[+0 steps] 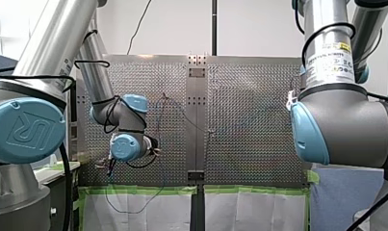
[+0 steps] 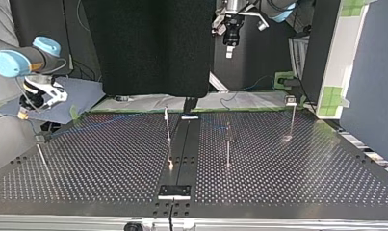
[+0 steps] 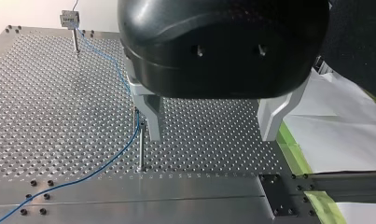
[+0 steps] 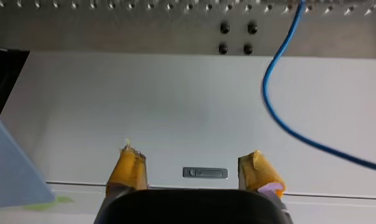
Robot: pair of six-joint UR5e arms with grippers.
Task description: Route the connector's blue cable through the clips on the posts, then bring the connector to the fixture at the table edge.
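The thin blue cable runs from a grey clip block on a far post down to a nearer slim post, then trails off across the plate. My left gripper hangs open above the perforated plate, with one pale finger just beside that nearer post and nothing between the fingers. My right gripper is open too, its yellow pads in front of a white panel. A loop of the blue cable lies ahead of it and off to one side, untouched. I cannot make out the connector itself.
Several thin posts stand on the perforated table. A small plate sits on the centre strip at the top view's near edge. White paper edged with green tape lies beyond the table. A small grey slot shows between the right pads.
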